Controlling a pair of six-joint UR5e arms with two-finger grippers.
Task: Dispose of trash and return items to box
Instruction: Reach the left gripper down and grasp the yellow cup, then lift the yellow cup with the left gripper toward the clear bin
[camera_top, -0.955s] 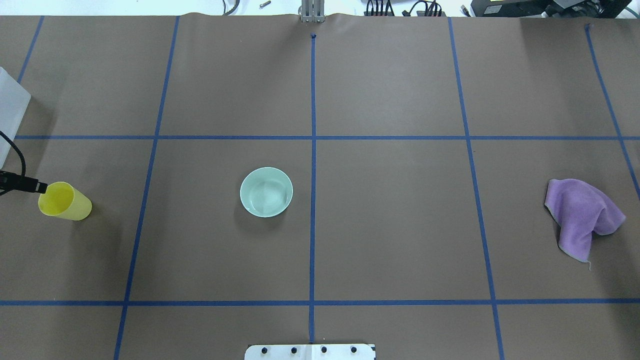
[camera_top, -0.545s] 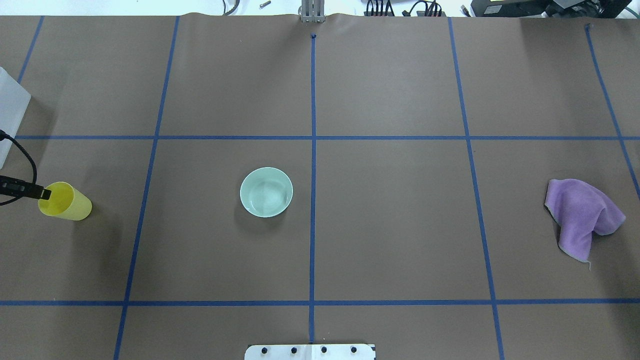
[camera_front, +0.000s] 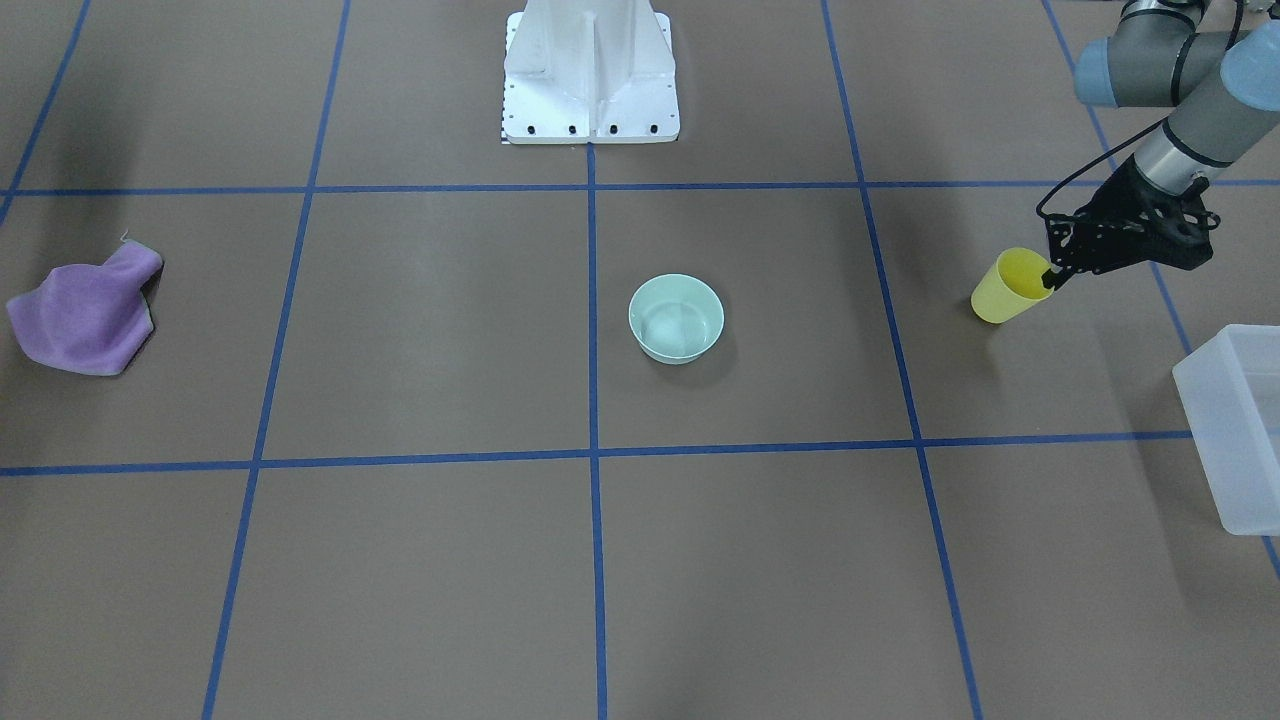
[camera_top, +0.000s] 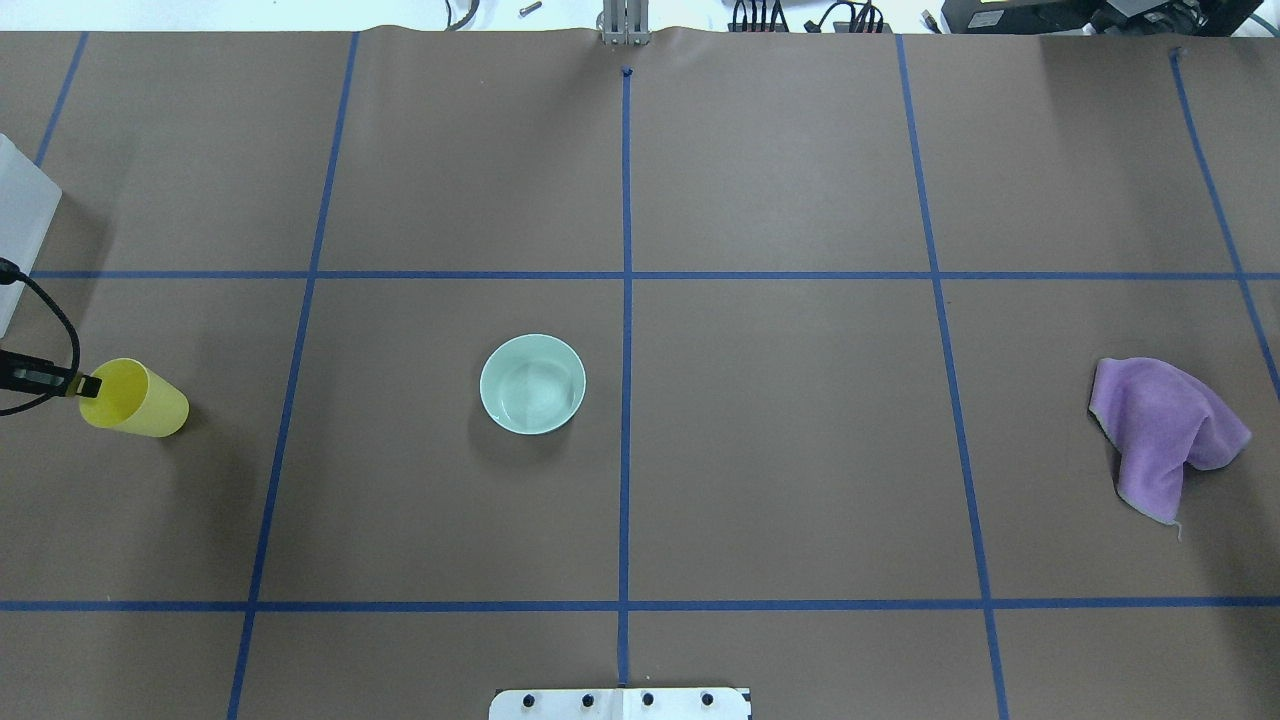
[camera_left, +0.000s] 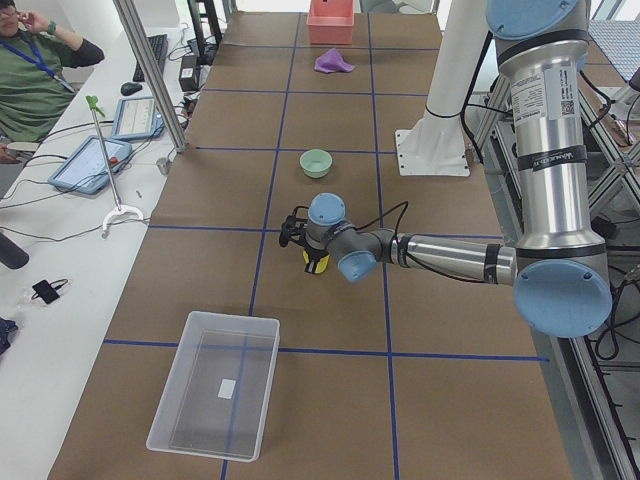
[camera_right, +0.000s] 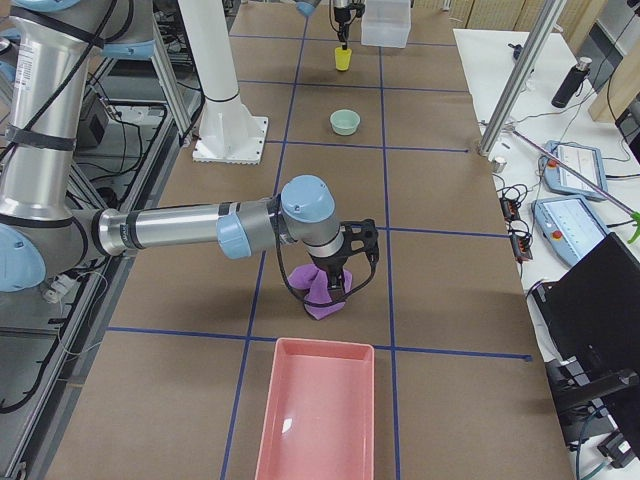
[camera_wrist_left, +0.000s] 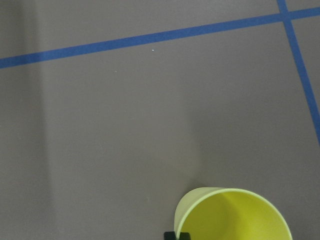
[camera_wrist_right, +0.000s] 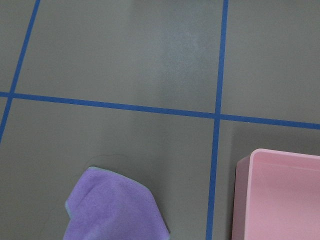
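The yellow cup (camera_front: 1003, 291) stands at the table's left end and also shows in the overhead view (camera_top: 142, 401). My left gripper (camera_front: 1050, 280) is shut on its rim, one finger inside and one outside; the left wrist view shows the rim (camera_wrist_left: 232, 215) close below. The mint-green bowl (camera_front: 676, 318) sits upright and empty near the table's middle, far from both grippers. The translucent box (camera_front: 1235, 430) lies beyond the cup at the left end. My right gripper (camera_right: 335, 290) hangs over a purple cloth (camera_right: 322, 302); it is open.
A pink bin (camera_right: 315, 410) lies just past the purple cloth (camera_top: 1165, 435) at the right end. The white pedestal base (camera_front: 590, 75) stands at the robot's side of the table. An operator sits by tablets beside the table's far side.
My left fingertip moved from beside the cup's rim onto it. The cup has since shifted slightly up and right. The bowl and cloth have not moved.
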